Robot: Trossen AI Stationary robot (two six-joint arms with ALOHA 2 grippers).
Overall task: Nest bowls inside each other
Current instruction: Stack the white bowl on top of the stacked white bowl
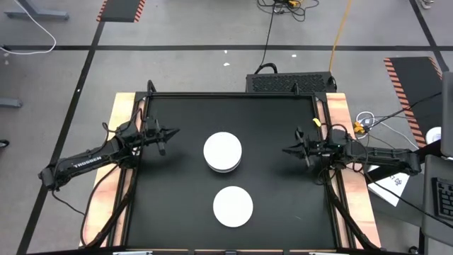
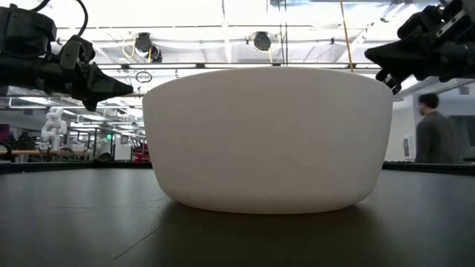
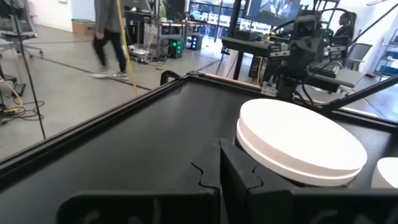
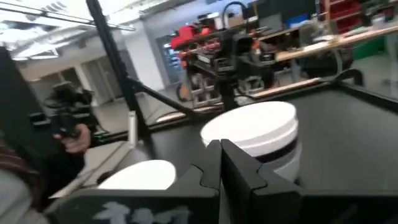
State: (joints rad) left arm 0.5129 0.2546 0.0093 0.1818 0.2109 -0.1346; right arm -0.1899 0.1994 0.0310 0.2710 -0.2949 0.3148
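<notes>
Bowl stack (image 1: 222, 153) mid-table, right side up; lone white bowl (image 1: 233, 206) near it, unnested. Left gripper (image 1: 170, 132), right gripper (image 1: 289, 149): pressed together, empty.

High view stares straight down over the bowl stack (image 1: 222, 152); low view sits level, near a single bowl (image 2: 267, 137); both wrist views face the stack from opposite sides.
</notes>
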